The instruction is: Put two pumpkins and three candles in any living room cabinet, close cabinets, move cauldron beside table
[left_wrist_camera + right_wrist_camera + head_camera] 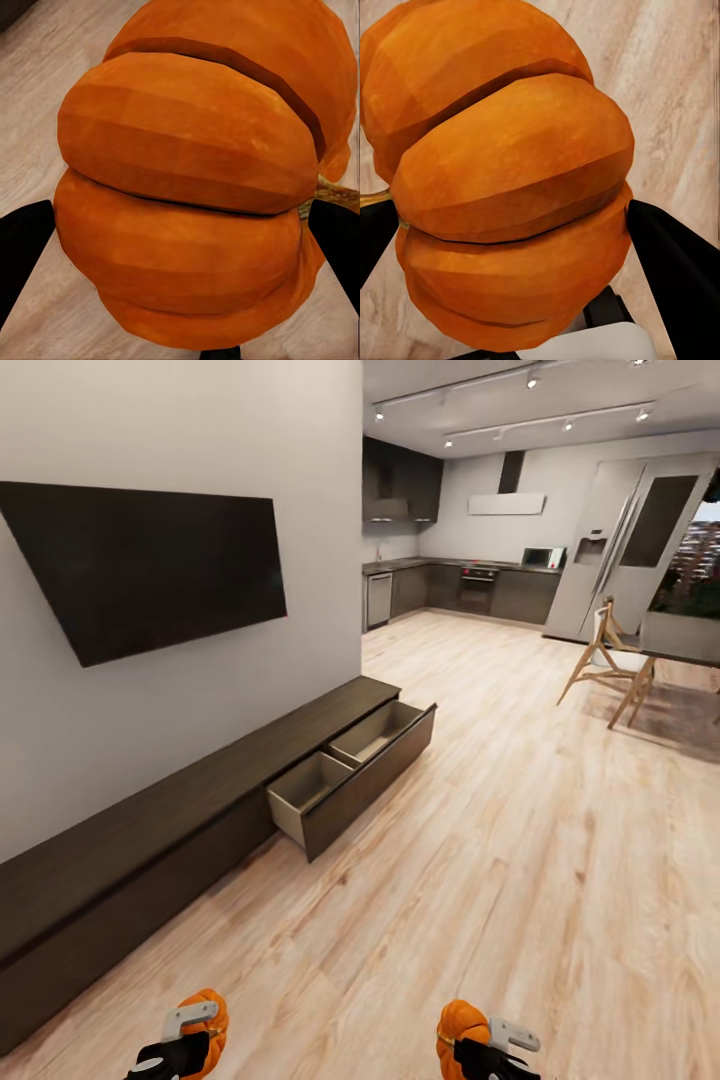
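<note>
Each of my grippers holds one orange ribbed pumpkin. My left gripper (190,1032) is shut on a pumpkin (208,1012) at the head view's bottom left; up close that pumpkin (191,187) sits between the black fingers (22,247). My right gripper (480,1042) is shut on the other pumpkin (460,1028) at the bottom right, seen large (510,180) between its fingers (675,277). The long dark-brown cabinet (150,830) runs along the left wall, with one drawer (350,775) pulled out over the floor, divided in two and showing nothing inside. Candles and cauldron are out of view.
A dark TV (140,565) hangs above the cabinet. Light wood floor (480,840) stretches ahead to a kitchen (470,585) with a fridge (625,550). A wooden chair (605,660) and a dark dining table (690,645) stand at the right.
</note>
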You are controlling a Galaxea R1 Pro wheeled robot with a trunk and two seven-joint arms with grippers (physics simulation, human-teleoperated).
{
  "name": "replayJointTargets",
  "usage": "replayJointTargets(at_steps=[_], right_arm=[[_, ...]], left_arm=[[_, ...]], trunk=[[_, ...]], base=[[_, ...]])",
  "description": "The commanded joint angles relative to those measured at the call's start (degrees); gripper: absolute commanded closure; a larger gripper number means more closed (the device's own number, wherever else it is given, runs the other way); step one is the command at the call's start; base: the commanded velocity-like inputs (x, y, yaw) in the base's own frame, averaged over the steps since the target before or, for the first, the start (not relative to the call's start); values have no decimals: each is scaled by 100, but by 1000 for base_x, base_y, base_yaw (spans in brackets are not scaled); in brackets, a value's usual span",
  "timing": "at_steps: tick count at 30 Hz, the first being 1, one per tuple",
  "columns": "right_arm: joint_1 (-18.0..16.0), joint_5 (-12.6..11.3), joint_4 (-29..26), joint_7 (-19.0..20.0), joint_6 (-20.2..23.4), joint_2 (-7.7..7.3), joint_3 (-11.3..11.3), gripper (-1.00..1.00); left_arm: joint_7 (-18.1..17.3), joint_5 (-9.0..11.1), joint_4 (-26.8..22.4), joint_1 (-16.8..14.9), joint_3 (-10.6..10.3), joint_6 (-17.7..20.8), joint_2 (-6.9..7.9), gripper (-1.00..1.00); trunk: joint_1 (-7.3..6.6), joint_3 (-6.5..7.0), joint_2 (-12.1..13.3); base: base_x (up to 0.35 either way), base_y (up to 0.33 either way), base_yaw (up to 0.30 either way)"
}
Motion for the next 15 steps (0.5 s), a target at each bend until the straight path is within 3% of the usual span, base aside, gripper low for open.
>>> replayJointTargets(at_steps=[1,15], right_arm=[[-4,-35,-6,-35,7,-1,41,100],[-5,-39,-1,-35,7,-9,40,100]], left_arm=[[26,32,-9,0,-50,-8,3,100],[26,32,-9,0,-50,-8,3,100]], trunk=[[0,-5,-3],[0,-35,-3]], base=[[0,0,-279],[0,0,-277]])
